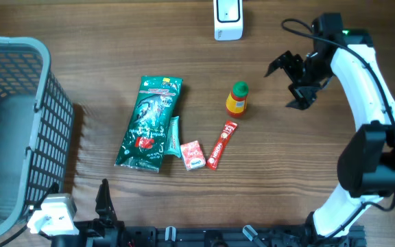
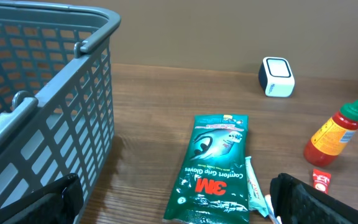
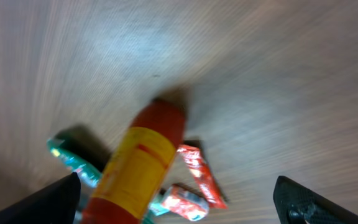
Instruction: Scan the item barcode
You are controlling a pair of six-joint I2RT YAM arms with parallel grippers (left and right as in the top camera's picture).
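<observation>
So, far left there's a grey basket (image 1: 52,130) sitting on the desk (image 1: 115,41), and the left gripper (image 1: 103,202) is parked high at the near edge beside it, spread wide with nothing in it. Moving along there's a green glove packet (image 1: 149,123) lying flat, a little pink packet (image 1: 193,154) and a red stick sachet (image 1: 221,144) just past its lower corner. Then comes the sauce bottle (image 1: 237,99), standing upright with its green cap on. That bottle is my guess for the item, since the right gripper (image 1: 283,88) hangs just to the right of it, wide open and empty, not touching. The white scanner (image 1: 228,19) is at the far edge, well apart from everything. Feels like we're at the pick-up stage, nothing scanned yet. Next it'd need to slide in around the bottle's body, squeeze, lift, and turn the label toward the scanner. I honestly can't spot the barcode from here.
</observation>
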